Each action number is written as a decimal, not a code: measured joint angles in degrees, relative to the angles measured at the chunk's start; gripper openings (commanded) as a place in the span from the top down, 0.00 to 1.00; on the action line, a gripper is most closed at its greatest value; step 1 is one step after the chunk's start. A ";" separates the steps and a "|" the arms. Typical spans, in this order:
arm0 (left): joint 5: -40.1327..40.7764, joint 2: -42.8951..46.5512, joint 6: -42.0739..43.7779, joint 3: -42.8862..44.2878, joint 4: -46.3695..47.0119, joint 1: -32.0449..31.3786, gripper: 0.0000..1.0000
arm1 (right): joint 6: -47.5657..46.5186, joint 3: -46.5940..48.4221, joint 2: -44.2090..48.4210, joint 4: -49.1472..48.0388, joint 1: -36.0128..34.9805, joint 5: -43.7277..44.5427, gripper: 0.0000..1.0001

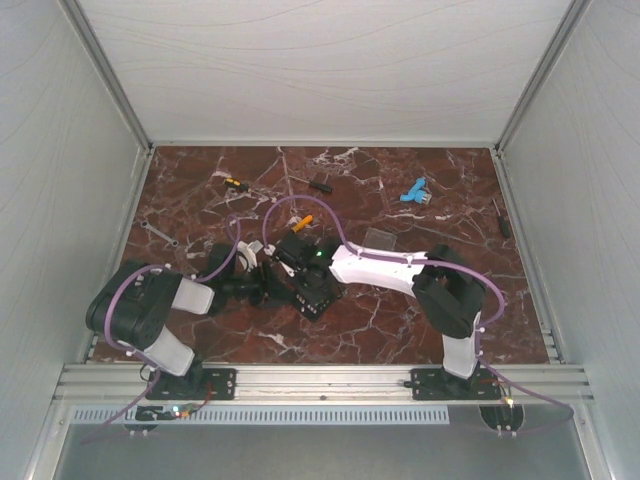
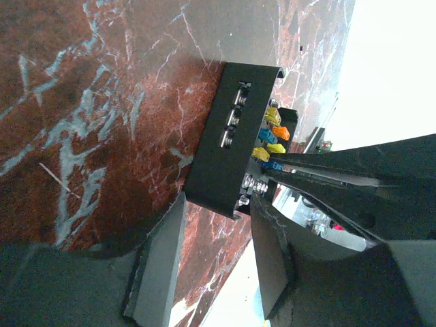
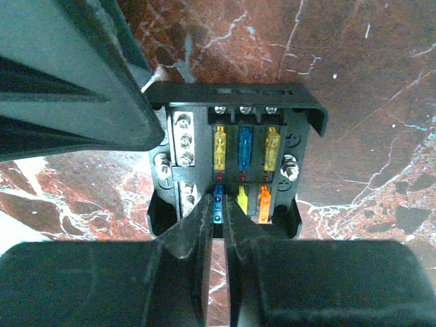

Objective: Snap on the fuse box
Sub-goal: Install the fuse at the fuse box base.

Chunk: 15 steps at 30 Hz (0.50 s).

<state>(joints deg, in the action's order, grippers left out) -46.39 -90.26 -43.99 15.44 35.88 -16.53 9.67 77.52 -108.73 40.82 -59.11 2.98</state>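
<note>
While the left end effector [image 2: 218, 203] clamps the open fuse box [image 3: 230, 170] at the near centre of the counter [image 1: 390, 322], the right end effector [image 3: 216, 216] is pinched tight at a blue fuse [image 3: 217, 199]; whether it grips that fuse is unclear. The snap-on looks not yet begun: fuses are bare, and the clear lid [image 1: 378, 238] lies apart beyond the box. Farther off, a blue part [image 1: 413, 192] and small tools dot the red marble surface, enclosed by white panelled walls [image 1: 330, 70].

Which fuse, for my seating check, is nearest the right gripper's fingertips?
The blue fuse in the row beside yellow and orange; the other blue sits farther, between two yellows.
</note>
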 measured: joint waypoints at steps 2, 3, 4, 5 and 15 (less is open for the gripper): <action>0.02 0.00 0.00 0.00 0.07 0.00 0.56 | 0.02 0.00 0.20 -0.09 -0.63 0.46 0.84; 0.02 0.00 0.00 0.00 0.09 0.00 0.56 | 0.04 -0.04 0.31 -0.09 -0.87 0.61 0.82; 0.02 0.00 -0.02 0.00 0.07 0.00 0.56 | 0.04 -0.11 0.44 -0.11 -1.01 0.66 0.80; 0.02 0.00 -0.02 0.00 0.09 0.00 0.56 | 0.04 -0.26 0.68 -0.09 -1.07 0.72 0.79; 0.02 0.00 -0.02 0.00 0.07 0.00 0.56 | 0.68 -1.03 7.23 -1.42 -1.22 2.32 0.87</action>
<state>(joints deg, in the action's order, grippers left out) -46.37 -90.26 -44.01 15.44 35.94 -16.53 10.35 76.49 -101.49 39.40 -60.34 5.30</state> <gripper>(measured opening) 0.437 0.181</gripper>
